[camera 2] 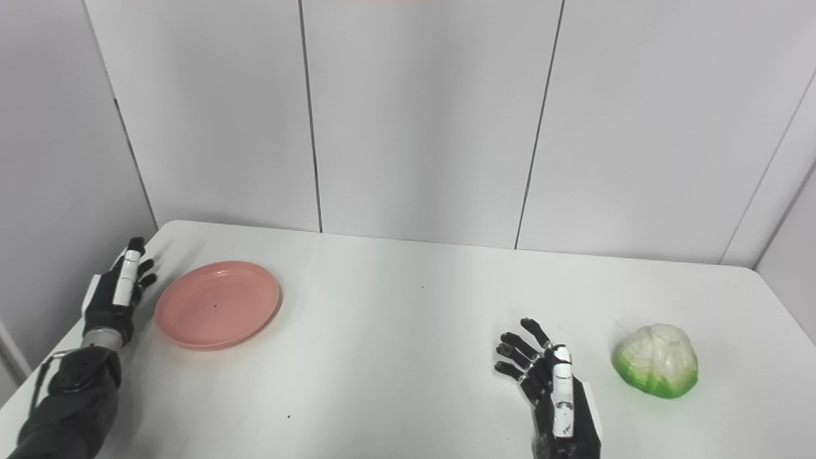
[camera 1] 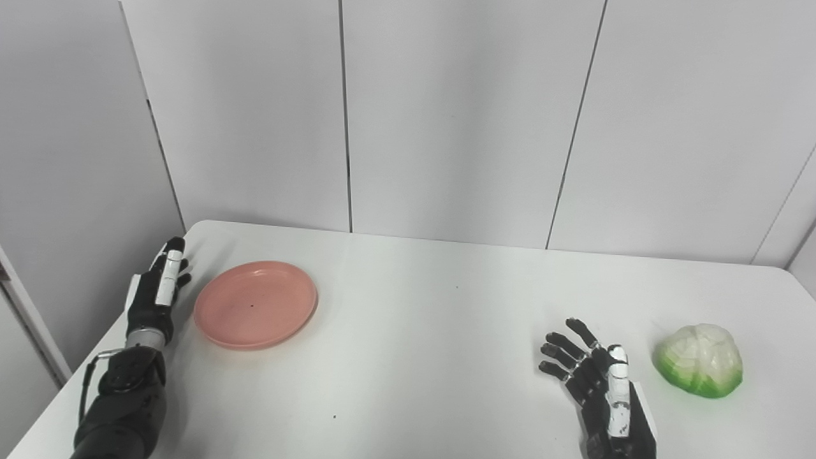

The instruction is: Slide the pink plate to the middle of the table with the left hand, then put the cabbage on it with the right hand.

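Observation:
A pink plate [camera 1: 256, 305] lies flat on the white table [camera 1: 433, 319] at the left side. My left hand [camera 1: 159, 291] is open, fingers straight, just left of the plate's rim and apart from it. A white and green cabbage [camera 1: 700, 359] sits at the right near the front. My right hand [camera 1: 593, 376] is open and empty, fingers spread, a little to the left of the cabbage and not touching it. The plate [camera 2: 218, 304] and the cabbage [camera 2: 656, 360] also show in the right eye view.
Grey wall panels [camera 1: 446, 115] stand behind the table's far edge. The table's left edge runs close beside my left forearm [camera 1: 124, 401]. The right corner of the table lies just beyond the cabbage.

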{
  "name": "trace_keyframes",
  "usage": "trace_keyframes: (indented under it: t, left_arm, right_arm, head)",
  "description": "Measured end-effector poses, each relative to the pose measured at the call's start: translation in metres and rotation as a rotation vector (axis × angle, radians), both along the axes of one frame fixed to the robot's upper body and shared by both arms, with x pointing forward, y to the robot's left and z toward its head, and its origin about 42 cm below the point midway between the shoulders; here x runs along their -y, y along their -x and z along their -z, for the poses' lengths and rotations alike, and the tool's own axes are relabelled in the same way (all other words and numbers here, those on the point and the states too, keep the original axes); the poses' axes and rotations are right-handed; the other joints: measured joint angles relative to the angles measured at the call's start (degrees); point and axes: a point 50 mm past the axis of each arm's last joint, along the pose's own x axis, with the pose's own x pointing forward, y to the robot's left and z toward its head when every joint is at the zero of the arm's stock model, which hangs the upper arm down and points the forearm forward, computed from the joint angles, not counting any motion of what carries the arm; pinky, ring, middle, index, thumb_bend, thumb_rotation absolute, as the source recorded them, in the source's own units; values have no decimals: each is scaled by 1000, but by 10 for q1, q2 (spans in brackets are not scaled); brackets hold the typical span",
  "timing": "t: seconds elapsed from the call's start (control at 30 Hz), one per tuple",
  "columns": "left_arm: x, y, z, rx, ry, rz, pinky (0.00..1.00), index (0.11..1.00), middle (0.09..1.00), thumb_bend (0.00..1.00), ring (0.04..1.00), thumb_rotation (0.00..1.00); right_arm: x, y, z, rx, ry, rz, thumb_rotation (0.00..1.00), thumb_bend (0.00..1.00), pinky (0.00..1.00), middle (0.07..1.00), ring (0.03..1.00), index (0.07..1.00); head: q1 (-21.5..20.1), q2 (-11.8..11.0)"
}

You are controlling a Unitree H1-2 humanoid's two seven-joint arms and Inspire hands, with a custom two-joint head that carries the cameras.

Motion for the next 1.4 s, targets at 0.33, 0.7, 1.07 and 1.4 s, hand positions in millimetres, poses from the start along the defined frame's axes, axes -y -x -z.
trace_keyframes:
  t: [0.33,0.7,1.07,1.4]
  left_arm:
    - [35,-10,3,66,131,87,934,906,949,897,966,883]
    - [63,-16,2,72,125,177,840,898,899,934,925,873]
    - [91,-17,5,65,90,263,847,908,903,909,930,833]
    - [133,-20,7,62,78,368,887,914,908,956,930,840]
  right_arm:
    - [0,2,1,1,9,-30,1000,771,673,716,727,812]
    - [0,2,1,-10,6,-31,1000,777,673,707,717,801]
    - [1,7,2,-28,-9,-38,943,852,665,713,716,800]
    - [0,7,1,-22,-39,-57,907,868,662,718,720,797]
  head:
    - [-1,3]
    - [-5,10]
    - [-10,19]
    - [-39,32]
